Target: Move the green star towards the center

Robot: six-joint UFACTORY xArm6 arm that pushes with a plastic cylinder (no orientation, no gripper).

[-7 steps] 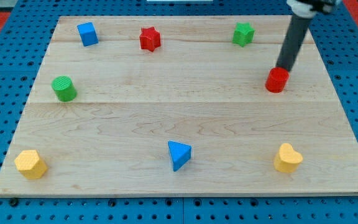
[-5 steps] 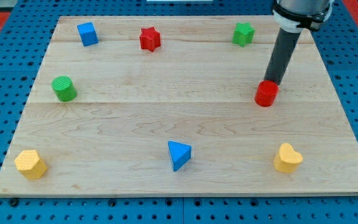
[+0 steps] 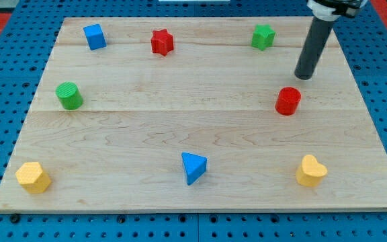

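Resting on the bench (image 3: 200, 87) untouched, the green star (image 3: 263, 36) is lying up-left of my tip (image 3: 303, 76); the end effector, a bare rod, is pinching nothing. No long axis is showing.

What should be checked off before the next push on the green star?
1. Green star upright on the board, near the view's top edge: ok.
2. My tip behind the star for a push toward the centre: not ok; it sits to the view's lower right.
3. Tip apart from the red cylinder: ok.
4. Path from star to centre free of blocks: ok.
5. Room between star and board edge for the tip: cannot tell.
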